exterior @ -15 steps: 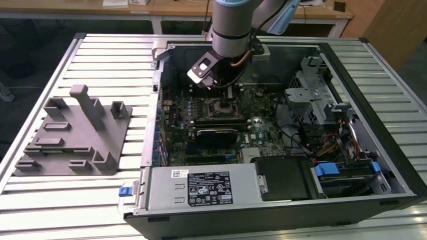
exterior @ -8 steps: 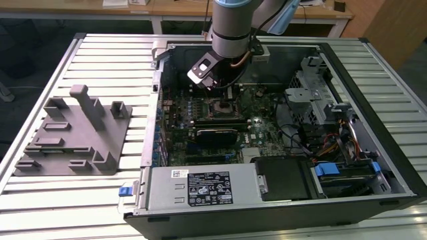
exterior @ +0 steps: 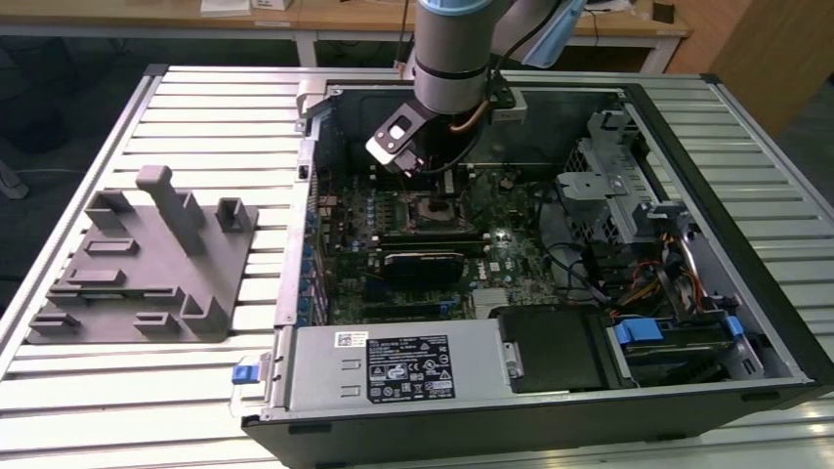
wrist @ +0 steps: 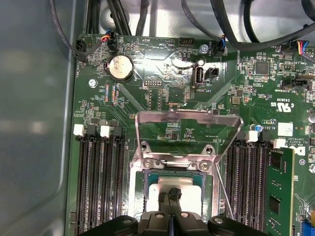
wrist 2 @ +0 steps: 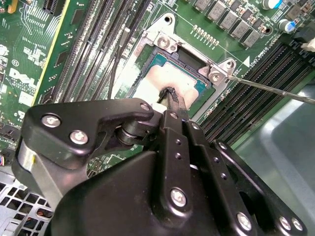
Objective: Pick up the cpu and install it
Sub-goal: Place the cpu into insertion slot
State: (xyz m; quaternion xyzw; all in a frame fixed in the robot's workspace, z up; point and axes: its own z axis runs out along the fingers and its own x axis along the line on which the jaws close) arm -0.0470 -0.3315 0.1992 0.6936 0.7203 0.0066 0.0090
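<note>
Inside the open computer case (exterior: 729,186), the robot arm (exterior: 450,59) hangs over the motherboard (wrist: 162,73), its gripper (wrist 2: 171,94) lowered to the processor socket (exterior: 431,210). In both wrist views the cpu (wrist 2: 162,78) lies flat in the socket's recess, silvery top up, with its teal edge showing along two sides. The black fingertips (wrist: 172,194) are pressed together with no gap and their tips rest on the middle of the chip's top. They do not reach around its edges.

By the look of it, the pick-up and the carry are done and the chip is down in its seat. Whether it sits fully square cannot be told from here. The metal retention frame (wrist: 187,118) is tipped up and back from the socket, and the thin wire lever (wrist 2: 266,88) stands free beside it, so the chip is not yet clamped. The grey fixture (exterior: 144,264) sits on the slatted table (exterior: 131,391), at the exterior view's left and well apart from the case.
</note>
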